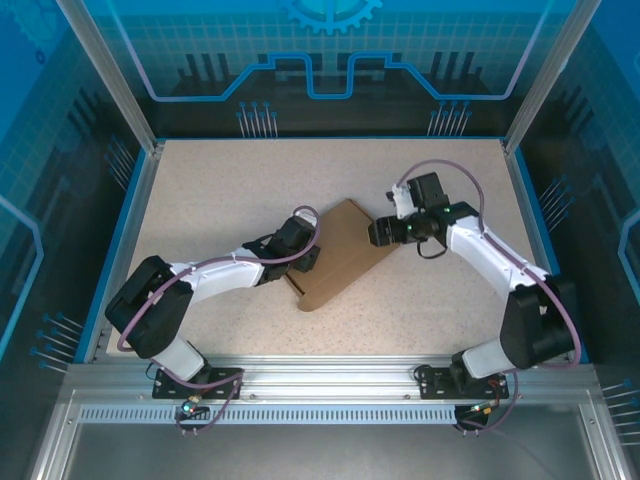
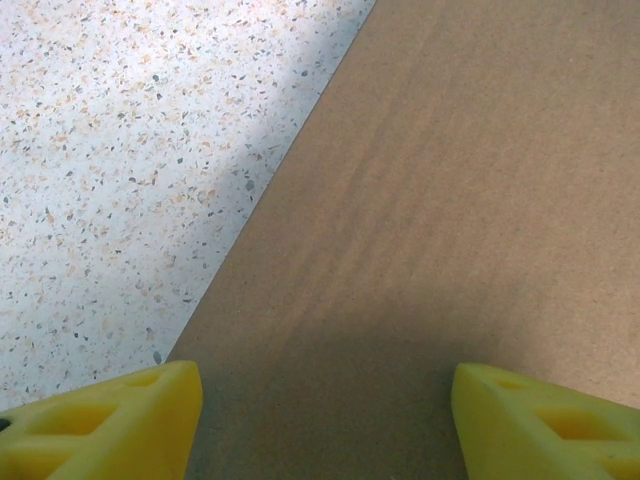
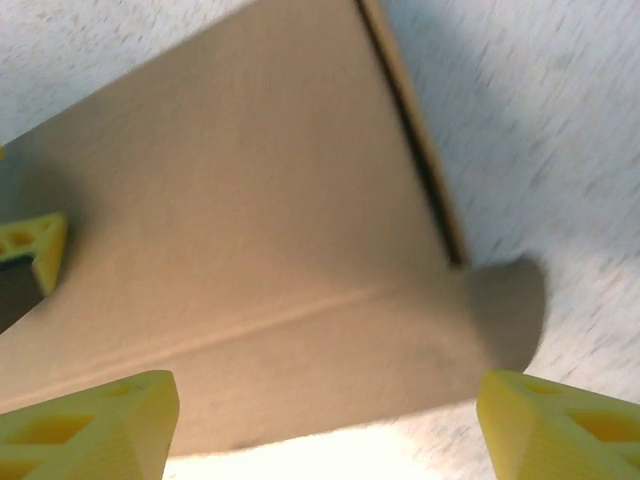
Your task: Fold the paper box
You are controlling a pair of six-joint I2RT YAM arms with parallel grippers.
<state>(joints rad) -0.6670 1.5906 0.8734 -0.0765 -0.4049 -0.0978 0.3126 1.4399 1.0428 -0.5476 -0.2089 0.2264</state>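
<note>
The paper box (image 1: 342,256) lies as a flat brown cardboard piece in the middle of the speckled table, pointing toward the near left. My left gripper (image 1: 308,252) is at its left edge. In the left wrist view its yellow fingertips (image 2: 110,425) stand wide apart just over the cardboard (image 2: 450,200), open and gripping nothing. My right gripper (image 1: 380,235) is at the box's right corner, also open. Its yellow fingers (image 3: 90,420) straddle a creased flap (image 3: 300,330) with a rounded tab at the right. A slit runs up the panel (image 3: 420,170).
The tabletop (image 1: 220,180) is bounded by a blue rim (image 1: 130,220) and aluminium posts at the sides and back. A metal rail (image 1: 330,375) runs along the near edge. Bare speckled surface lies around the box on all sides.
</note>
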